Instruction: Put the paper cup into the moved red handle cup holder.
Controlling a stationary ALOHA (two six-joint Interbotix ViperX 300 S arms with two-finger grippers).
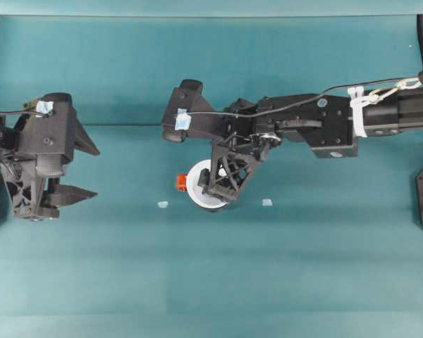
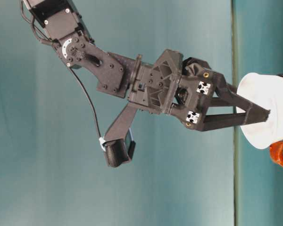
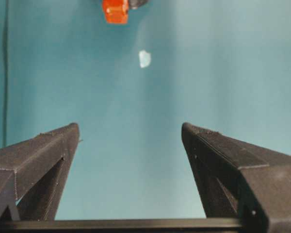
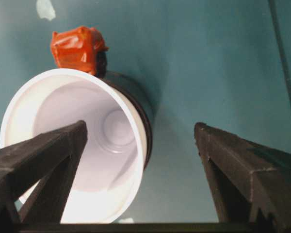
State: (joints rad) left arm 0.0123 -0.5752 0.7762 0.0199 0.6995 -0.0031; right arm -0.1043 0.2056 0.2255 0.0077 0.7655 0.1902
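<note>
The white paper cup [image 1: 197,184] sits mouth-up inside the black red handle cup holder [image 4: 136,92], its wide rim standing above the holder's edge. The orange-red handle [image 1: 182,182] sticks out on the cup's left. My right gripper [image 1: 221,191] hangs open over the cup: in the right wrist view one finger [image 4: 43,155] crosses the cup's mouth [image 4: 87,141] and the other stands well outside it. The side view shows the cup [image 2: 269,94], the handle [image 2: 280,155] and a fingertip [image 2: 266,113] at the rim. My left gripper [image 1: 77,169] rests open at the far left, holding nothing.
Two small pale tape marks lie on the teal table, one [image 1: 163,204] left of the holder and one [image 1: 267,202] right of it. The left wrist view shows the nearer mark [image 3: 144,58] and the handle [image 3: 115,10] ahead of the open fingers.
</note>
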